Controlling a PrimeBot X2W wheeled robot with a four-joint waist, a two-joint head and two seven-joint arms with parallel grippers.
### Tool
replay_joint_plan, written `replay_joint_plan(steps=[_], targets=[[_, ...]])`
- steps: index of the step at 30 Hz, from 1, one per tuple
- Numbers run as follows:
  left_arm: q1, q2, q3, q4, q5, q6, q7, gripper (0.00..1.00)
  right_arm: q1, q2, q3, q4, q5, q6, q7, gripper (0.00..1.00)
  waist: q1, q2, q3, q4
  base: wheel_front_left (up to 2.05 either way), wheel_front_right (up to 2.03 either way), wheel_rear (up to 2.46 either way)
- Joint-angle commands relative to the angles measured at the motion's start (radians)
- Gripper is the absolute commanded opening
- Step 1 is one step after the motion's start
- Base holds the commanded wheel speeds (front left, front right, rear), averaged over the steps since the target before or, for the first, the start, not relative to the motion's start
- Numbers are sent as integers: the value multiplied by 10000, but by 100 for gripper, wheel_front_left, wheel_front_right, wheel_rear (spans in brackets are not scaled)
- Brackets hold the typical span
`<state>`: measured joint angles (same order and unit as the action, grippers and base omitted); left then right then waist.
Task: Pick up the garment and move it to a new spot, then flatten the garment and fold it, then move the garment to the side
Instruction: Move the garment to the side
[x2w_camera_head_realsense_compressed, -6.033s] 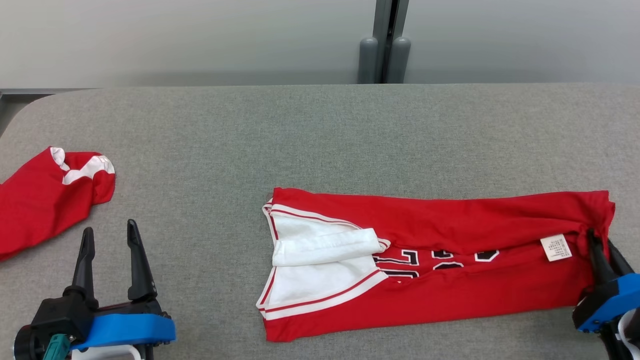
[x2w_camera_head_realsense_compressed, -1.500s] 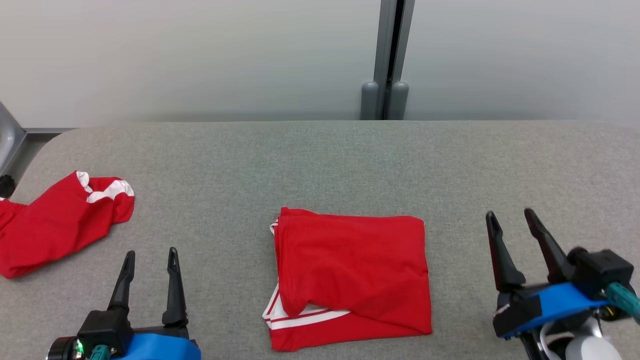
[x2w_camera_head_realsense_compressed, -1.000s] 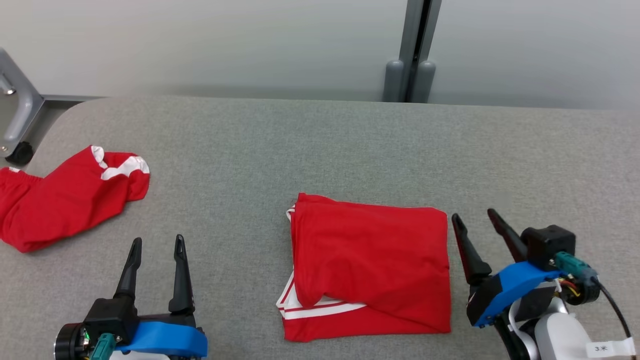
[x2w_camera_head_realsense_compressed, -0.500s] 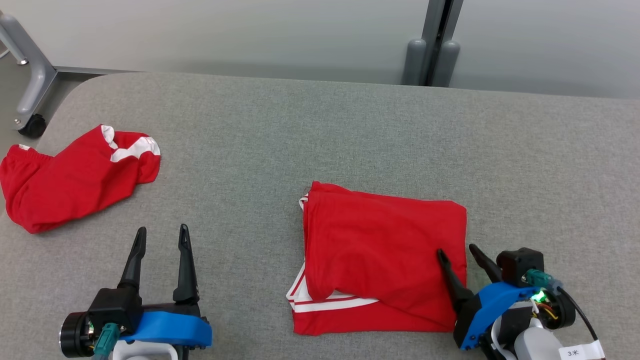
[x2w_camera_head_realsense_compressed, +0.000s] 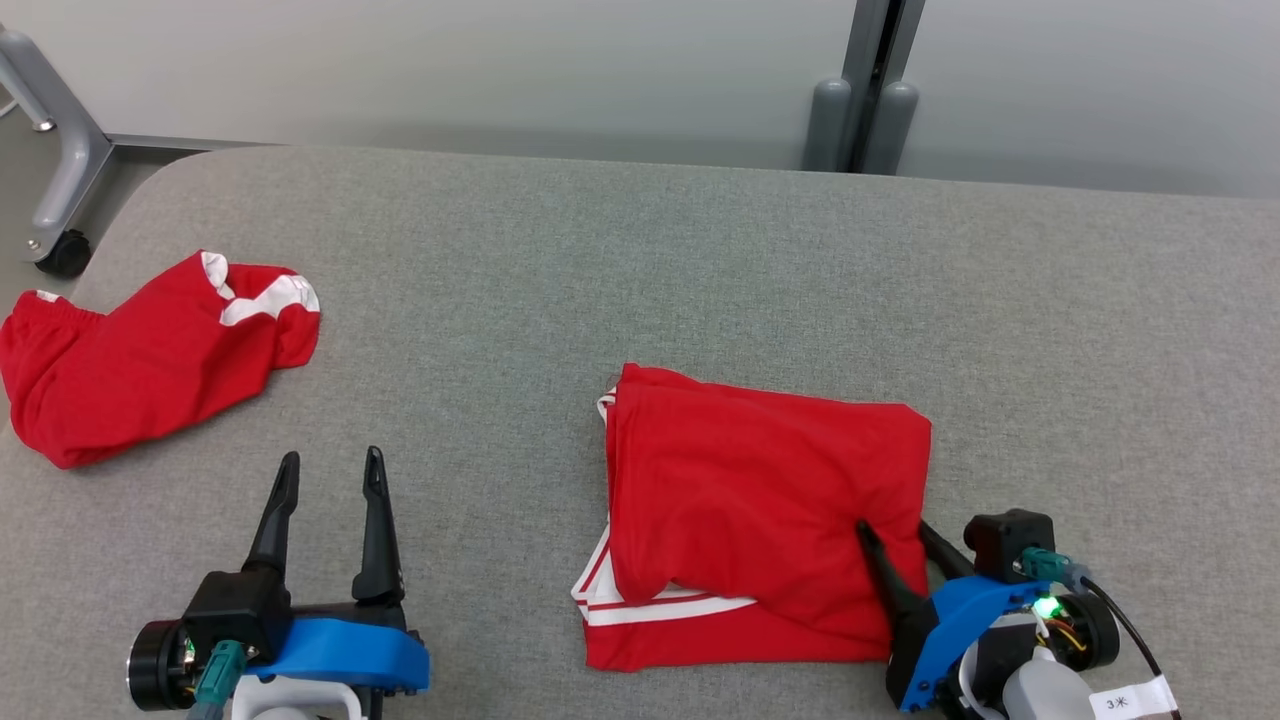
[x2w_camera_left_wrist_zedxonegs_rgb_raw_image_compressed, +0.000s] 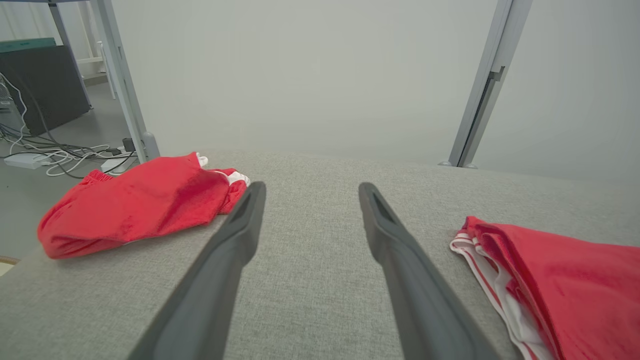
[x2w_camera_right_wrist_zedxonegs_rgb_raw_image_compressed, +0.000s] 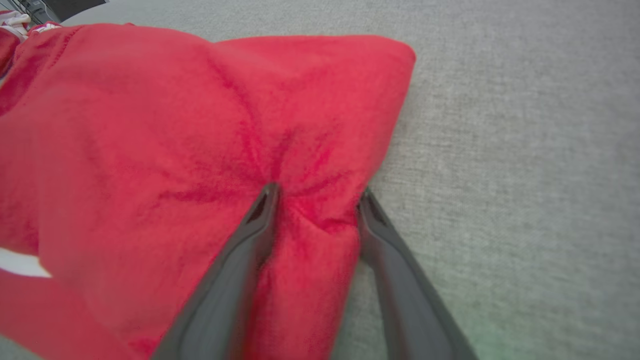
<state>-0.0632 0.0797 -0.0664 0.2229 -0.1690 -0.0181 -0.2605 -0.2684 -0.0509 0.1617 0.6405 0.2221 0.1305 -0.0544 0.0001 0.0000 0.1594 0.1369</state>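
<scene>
The garment (x2w_camera_head_realsense_compressed: 760, 500) is a red jersey with white trim, folded into a rough rectangle on the grey table (x2w_camera_head_realsense_compressed: 600, 250). My right gripper (x2w_camera_head_realsense_compressed: 893, 530) is at its lower right edge. In the right wrist view the right gripper (x2w_camera_right_wrist_zedxonegs_rgb_raw_image_compressed: 315, 195) is open, its two fingers straddling a ridge of the garment (x2w_camera_right_wrist_zedxonegs_rgb_raw_image_compressed: 150, 125). One fingertip presses a pucker into the cloth and the other sits at the hem. My left gripper (x2w_camera_head_realsense_compressed: 332, 456) is open and holds nothing, to the garment's left. In the left wrist view the left gripper (x2w_camera_left_wrist_zedxonegs_rgb_raw_image_compressed: 310, 187) points across bare table, with the garment (x2w_camera_left_wrist_zedxonegs_rgb_raw_image_compressed: 575, 280) at the right.
A second red garment (x2w_camera_head_realsense_compressed: 150, 350) lies crumpled at the table's far left edge and shows again as a red garment (x2w_camera_left_wrist_zedxonegs_rgb_raw_image_compressed: 135, 205) in the left wrist view. A grey frame leg with a caster (x2w_camera_head_realsense_compressed: 60, 250) stands off the left corner. A grey post (x2w_camera_head_realsense_compressed: 860, 90) rises behind the table.
The head camera shifted earlier. My right gripper has come down and left onto the garment's right edge, puckering the cloth, and its fingers have opened wide and are now starting to close. The left gripper has barely moved.
</scene>
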Motion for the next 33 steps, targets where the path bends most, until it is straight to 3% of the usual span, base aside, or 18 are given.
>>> replay_joint_plan(steps=[1,5,15,26,33], targets=[[-106,-21,7,23,-61,-11,-60,100,-149,6,56,324,45,5,-52,0,-1,0,-7,-5,0,0,0],[-90,-31,24,-36,-81,13,-54,100,-581,-12,-165,574,-141,2,-418,0,-1,0,54,-74,0,0,0],[-334,-43,62,-380,-80,-3,-55,100,-1347,-960,-545,336,-296,2,-862,0,-1,0,549,-794,0,0,0],[-1425,19,103,-979,100,-23,-56,100,-1584,-2220,-1400,-1220,41,2,-754,0,-1,0,2032,-1948,0,0,0],[-2124,174,150,-1207,215,-63,-56,100,-1970,-2140,-1792,-2051,38,2,-654,0,-1,0,2815,-2231,0,0,0]])
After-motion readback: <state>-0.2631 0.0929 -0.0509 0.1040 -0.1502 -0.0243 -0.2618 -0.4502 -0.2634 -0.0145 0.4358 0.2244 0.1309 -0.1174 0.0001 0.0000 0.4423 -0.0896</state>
